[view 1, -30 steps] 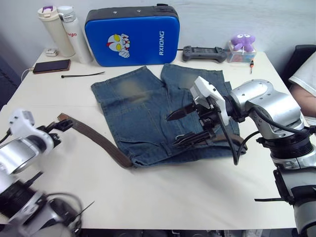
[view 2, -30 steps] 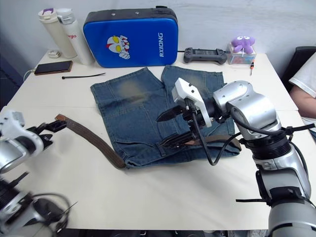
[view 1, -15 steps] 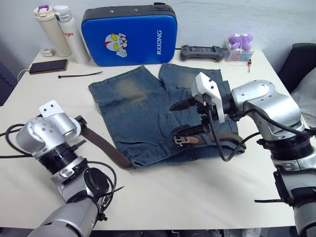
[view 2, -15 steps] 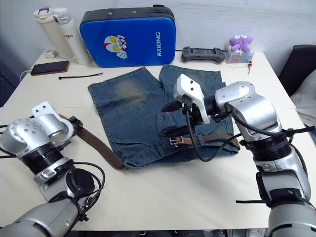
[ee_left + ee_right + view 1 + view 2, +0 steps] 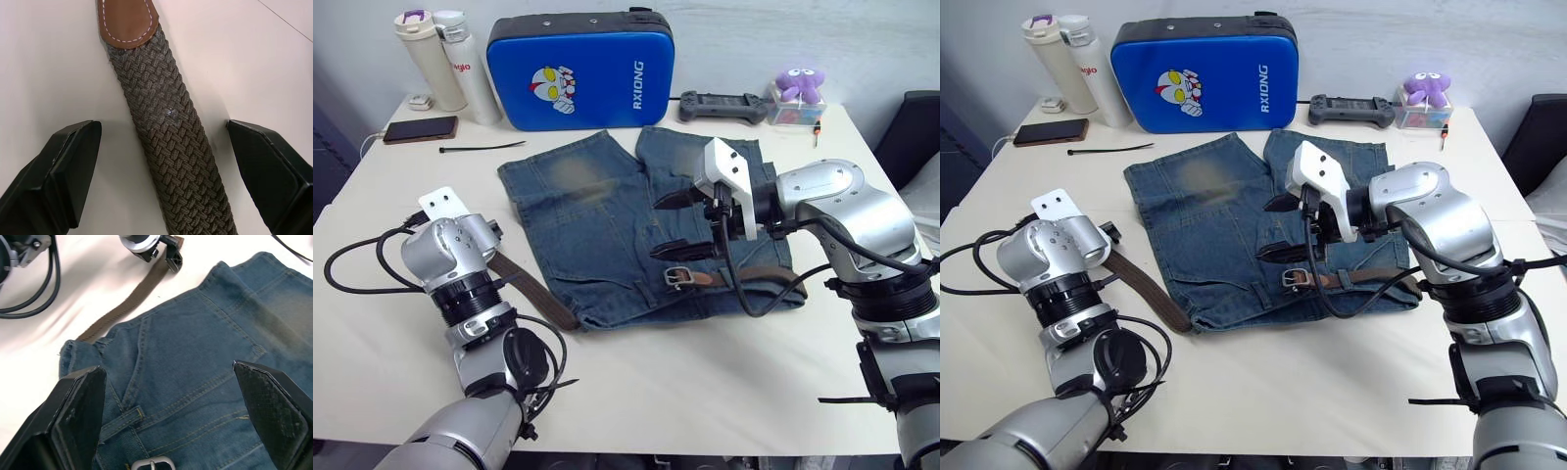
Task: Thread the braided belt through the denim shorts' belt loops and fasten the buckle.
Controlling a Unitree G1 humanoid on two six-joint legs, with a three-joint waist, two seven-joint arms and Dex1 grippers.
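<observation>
Braided belt (image 5: 168,147) sits between the 2 fingers of the left end effector (image 5: 164,171), spread wide, neither pad touching the strap (brown leather tip just beyond the fingers). That end effector is down at the counter (image 5: 705,372) on the robot's left, astride the belt's free end just beside the shorts' left edge.

Right end effector (image 5: 677,223) also spread wide, holding nothing, hovering over the middle of the denim shorts (image 5: 597,225); the fingers are well above the shorts, touching nothing.

Belt path: from the left end effector it runs diagonally to the near left corner of the shorts, passes under the fabric there, and reappears along the waistband on the right, ending in a brown curl past the shorts' right edge. Buckle (image 5: 677,277) lies on the waistband below the right end effector, silver frame flat, a tan leather piece beside it. 1 belt loop (image 5: 120,418) shows in the right wrist view, near the buckle.

Shorts lie flat, waistband toward the robot, legs toward the back.

Behind: blue case (image 5: 578,70), 2 bottles (image 5: 445,64), phone (image 5: 419,128), black cable tie (image 5: 480,148), game controller (image 5: 722,106), purple plush toy (image 5: 800,83).
</observation>
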